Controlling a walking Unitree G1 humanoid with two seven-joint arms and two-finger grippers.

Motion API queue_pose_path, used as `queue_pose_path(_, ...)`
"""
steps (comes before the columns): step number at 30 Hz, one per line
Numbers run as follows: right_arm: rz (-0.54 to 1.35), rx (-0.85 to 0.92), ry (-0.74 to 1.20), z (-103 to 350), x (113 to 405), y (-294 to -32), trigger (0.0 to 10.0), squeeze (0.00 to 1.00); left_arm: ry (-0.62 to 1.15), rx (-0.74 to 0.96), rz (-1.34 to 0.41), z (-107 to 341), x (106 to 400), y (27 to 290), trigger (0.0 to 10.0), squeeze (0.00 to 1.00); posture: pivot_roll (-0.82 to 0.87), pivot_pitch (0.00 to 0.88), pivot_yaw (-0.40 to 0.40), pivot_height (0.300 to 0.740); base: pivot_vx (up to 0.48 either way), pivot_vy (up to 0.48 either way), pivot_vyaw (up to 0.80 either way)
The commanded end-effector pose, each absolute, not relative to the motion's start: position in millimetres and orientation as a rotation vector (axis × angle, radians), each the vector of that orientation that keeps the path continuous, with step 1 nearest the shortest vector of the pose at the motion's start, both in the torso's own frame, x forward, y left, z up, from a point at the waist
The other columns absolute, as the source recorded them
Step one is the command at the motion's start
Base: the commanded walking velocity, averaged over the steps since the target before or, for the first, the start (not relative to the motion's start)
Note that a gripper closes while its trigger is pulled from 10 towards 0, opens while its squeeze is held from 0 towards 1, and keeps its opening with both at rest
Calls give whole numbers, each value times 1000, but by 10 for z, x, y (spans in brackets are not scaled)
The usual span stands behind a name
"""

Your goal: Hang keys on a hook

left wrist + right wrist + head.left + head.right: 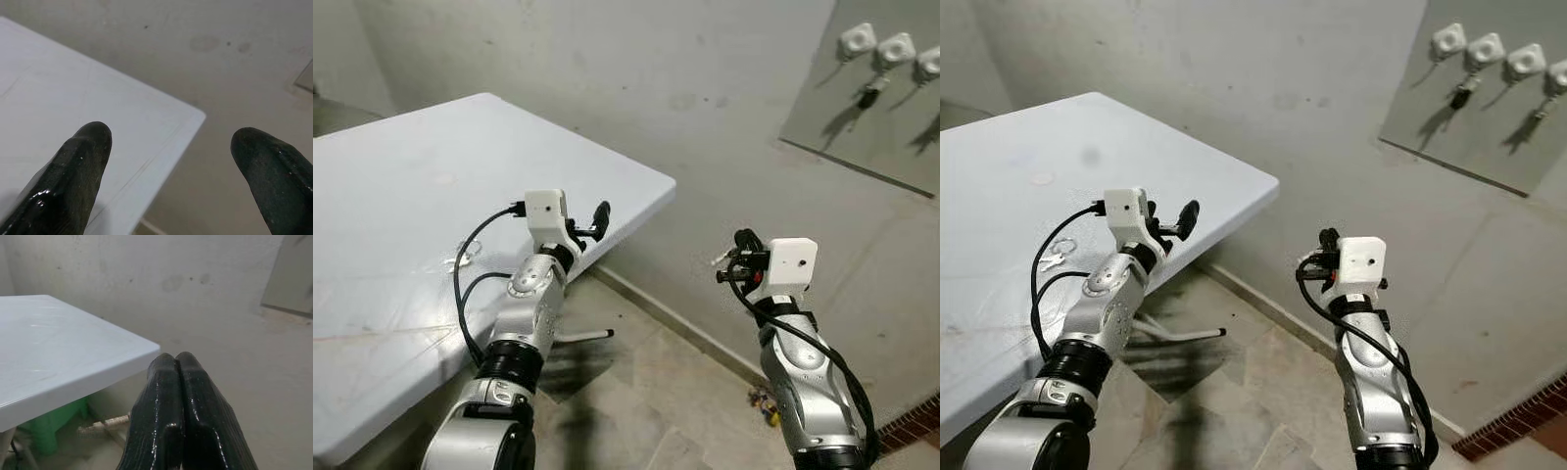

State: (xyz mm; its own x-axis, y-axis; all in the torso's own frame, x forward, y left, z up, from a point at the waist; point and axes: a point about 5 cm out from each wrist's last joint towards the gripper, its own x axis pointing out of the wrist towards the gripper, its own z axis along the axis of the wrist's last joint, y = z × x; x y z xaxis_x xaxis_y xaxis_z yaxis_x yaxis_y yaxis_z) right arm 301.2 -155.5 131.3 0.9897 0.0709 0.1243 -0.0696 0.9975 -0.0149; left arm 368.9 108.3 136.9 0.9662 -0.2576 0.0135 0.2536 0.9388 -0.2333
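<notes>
Up on the wall, my head views show white hooks [895, 49], one with dark keys [869, 96] hanging, blurred. Both wrist views face the table [73, 112] corner: my left gripper [171, 166] gapes above it; my right gripper [178, 363] is pressed together on a key.

Table [431, 196] at left, hooks [893, 49] on wall upper right, keys [869, 93] hanging there

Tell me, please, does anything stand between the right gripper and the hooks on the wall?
Nothing visible does. Only open air and bare wall lie between the right gripper and the hooks; the table stands off to its left.
</notes>
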Motion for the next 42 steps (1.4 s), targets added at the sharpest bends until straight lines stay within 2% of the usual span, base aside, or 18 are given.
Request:
queue_pose_path(1, 58, -20, -148, 1368, 2992, -1593, 10000, 0, -2, -228, -307, 1433, 3683, 1032, 10000, 0, -44, 0, -38, 740, 375, 0, 0)
queue_pose_path(14, 45, 21, -161, 1384, 2992, -1605, 10000, 0, -4, -212, -330, 1439, 3667, 1025, 10000, 0, -39, 0, -36, 740, 421, 0, 0)
queue_pose_path(33, 42, 34, -133, 1354, 3000, -1589, 10000, 0, 0, -182, -341, 1431, 3635, 991, 10000, 0, -33, 0, -40, 740, 396, 0, -751)
queue_pose_path(42, 50, 22, -135, 1356, 2996, -1571, 10000, 0, -16, -159, -343, 1442, 3619, 975, 10000, 0, -30, 0, -44, 740, 167, 0, -754)
